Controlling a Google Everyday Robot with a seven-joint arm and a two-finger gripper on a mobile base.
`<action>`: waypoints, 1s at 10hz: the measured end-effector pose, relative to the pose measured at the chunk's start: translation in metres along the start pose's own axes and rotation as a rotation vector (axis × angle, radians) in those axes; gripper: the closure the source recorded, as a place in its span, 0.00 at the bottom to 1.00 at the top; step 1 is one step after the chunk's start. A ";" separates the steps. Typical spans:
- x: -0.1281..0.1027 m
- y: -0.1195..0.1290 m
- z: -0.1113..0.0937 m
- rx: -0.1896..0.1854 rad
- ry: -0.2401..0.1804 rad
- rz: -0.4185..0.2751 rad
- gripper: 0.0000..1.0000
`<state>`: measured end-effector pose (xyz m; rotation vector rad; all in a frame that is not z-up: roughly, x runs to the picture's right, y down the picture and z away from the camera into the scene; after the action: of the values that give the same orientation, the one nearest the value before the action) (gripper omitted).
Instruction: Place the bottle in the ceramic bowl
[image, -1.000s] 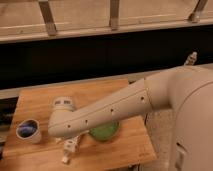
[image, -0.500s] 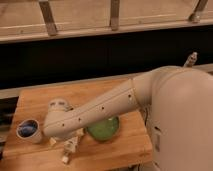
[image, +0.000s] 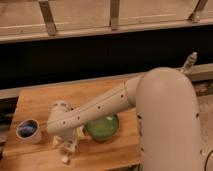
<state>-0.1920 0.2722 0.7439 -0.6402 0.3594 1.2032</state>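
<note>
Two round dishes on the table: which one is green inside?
The ceramic bowl, wide and shallow; the gripper hangs near the table's front edge between it and the small white cup, which is blue inside.

One ceramic bowl (image: 102, 128), one cup (image: 28, 131), perhaps one bottle (image: 79, 134), one claw (image: 66, 152) near the bowl.

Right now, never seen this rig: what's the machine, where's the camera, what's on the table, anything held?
It is a mobile robot with one cream-white arm reaching from the right over a wooden table. One camera looks down past the arm's bulky shoulder. The gripper hangs near the table's front edge, just left of the green ceramic bowl in the picture. A small white cup with blue inside stands at far left. The gripper is open and holds nothing.
</note>
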 end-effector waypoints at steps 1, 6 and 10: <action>0.000 -0.002 0.010 -0.001 0.022 0.011 0.20; -0.009 -0.003 0.035 -0.012 0.066 0.011 0.39; -0.010 0.000 0.023 -0.025 0.036 -0.010 0.79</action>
<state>-0.1966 0.2791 0.7670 -0.6849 0.3712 1.1898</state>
